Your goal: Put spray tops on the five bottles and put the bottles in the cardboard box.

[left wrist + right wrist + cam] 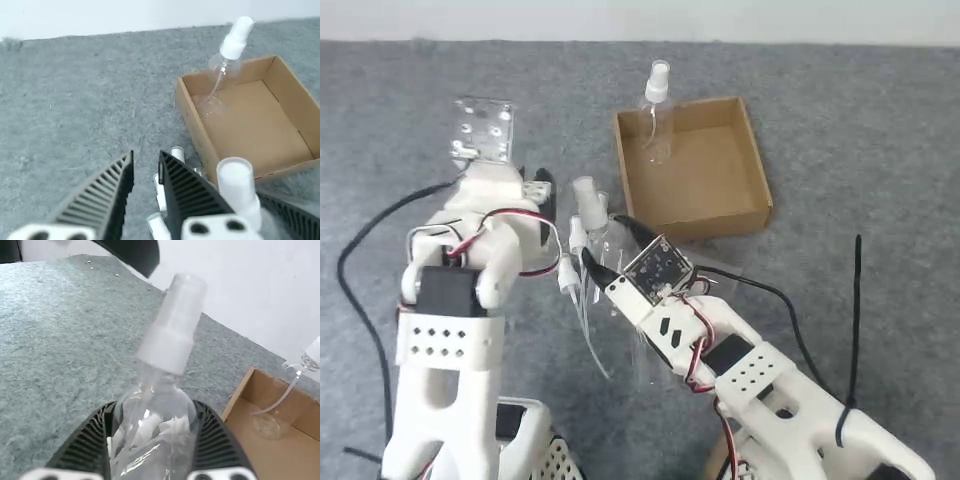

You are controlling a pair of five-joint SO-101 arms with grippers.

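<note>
Right gripper pinching capped bottle | left gripper shut, empty | high view: second bottle in cardboard box

**Camera Positions**

High view: fixed above the arms' bases, looking steeply down over the surface. Left wrist view: close behind the left pincer, facing forward, low. Right wrist view: close behind the right pincer and gripped bottle. All share the cardboard box.
</note>
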